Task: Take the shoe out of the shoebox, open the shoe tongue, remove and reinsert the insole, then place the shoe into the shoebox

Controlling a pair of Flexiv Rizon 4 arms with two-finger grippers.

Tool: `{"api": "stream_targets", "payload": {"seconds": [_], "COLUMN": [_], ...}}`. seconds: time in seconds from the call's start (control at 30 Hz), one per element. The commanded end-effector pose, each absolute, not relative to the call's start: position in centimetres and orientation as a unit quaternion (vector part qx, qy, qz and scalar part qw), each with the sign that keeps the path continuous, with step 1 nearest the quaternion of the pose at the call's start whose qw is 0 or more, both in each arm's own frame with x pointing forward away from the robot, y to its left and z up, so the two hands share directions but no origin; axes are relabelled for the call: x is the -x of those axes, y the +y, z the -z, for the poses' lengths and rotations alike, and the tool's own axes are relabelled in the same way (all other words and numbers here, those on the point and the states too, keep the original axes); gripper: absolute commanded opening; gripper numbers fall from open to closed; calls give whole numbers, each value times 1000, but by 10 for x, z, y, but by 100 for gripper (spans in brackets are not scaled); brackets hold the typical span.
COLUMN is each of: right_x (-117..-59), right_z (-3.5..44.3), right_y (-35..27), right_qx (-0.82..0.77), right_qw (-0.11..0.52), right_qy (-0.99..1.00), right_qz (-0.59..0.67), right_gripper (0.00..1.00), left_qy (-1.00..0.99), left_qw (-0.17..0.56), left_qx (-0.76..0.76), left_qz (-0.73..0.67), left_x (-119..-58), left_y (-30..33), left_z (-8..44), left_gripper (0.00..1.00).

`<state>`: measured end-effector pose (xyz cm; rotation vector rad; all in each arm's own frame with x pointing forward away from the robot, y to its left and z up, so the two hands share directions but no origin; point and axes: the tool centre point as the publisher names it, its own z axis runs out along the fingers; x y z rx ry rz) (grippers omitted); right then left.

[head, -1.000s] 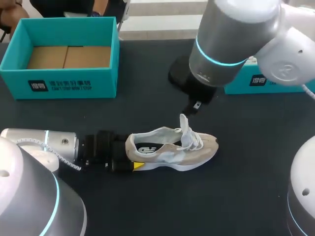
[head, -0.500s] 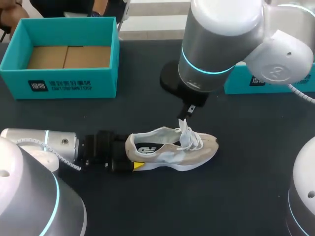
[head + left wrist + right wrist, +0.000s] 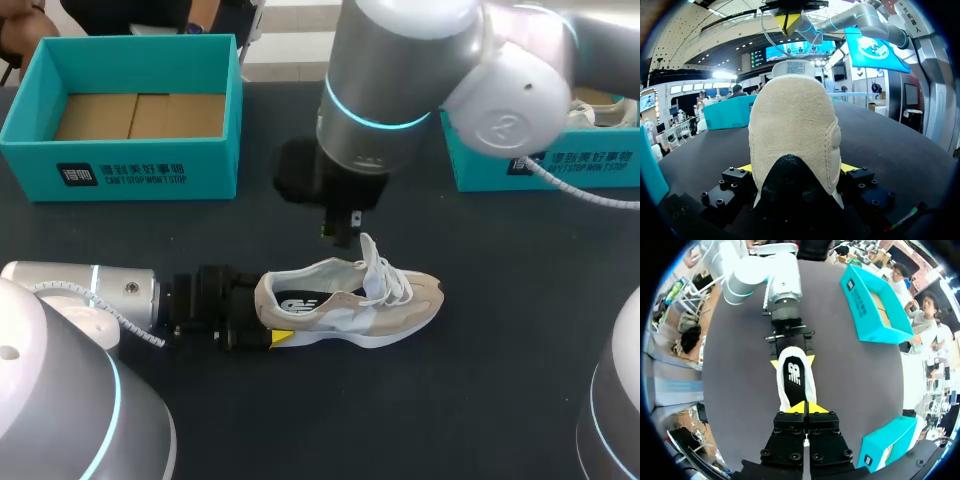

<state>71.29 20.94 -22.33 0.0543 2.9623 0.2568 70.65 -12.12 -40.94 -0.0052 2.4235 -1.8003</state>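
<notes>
Now, on the dark surface (image 3: 480,400), well apart from the open shoebox (image 3: 150,165), the shoe (image 3: 350,305) sits on its sole, your left pincer (image 3: 265,315) clenched on its heel. Your right pincer (image 3: 805,409) hangs above it, tips pressed together. With the tongue (image 3: 794,67) upright, I judge the insole (image 3: 794,374) comes next: spread, descend, pinch.

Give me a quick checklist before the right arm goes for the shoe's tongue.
1. Shoe out of the shoebox, lying on the table: ok.
2. Left gripper clamped on the heel, a yellow tip on each side: ok.
3. Right gripper open for a grasp: not ok, its tips are shut together.
4. Insole seated inside the shoe: ok.
5. Tongue already pulled open: ok.
</notes>
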Motion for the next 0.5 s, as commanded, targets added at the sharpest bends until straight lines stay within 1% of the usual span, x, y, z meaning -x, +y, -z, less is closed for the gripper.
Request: {"api": "stream_targets", "payload": {"seconds": [0.03,0.1,0.13,0.17,0.27,0.5], "right_x": [-720,-719,-716,-715,-708,-707], "right_z": [247,250,261,263,286,288], "right_y": [238,242,250,251,255,255], "right_qx": [-2,0,16,18,-19,-24], "right_qw": [59,59,30,26,18,17], "right_qy": [995,995,998,998,999,999], "right_qz": [-86,-83,-56,-53,-46,-45], "right_gripper": [0,0,0,0,0,0], "left_qy": [802,802,802,802,802,802], "left_qw": [62,62,62,62,62,62], "left_qx": [2,2,2,2,2,2], "left_qz": [594,594,594,594,594,594], "left_x": [-705,-705,-705,-705,-705,-705], "left_y": [-122,-122,-122,-122,-122,-122], "left_z": [409,409,409,409,409,409], "left_gripper": [0,0,0,0,0,0]}}
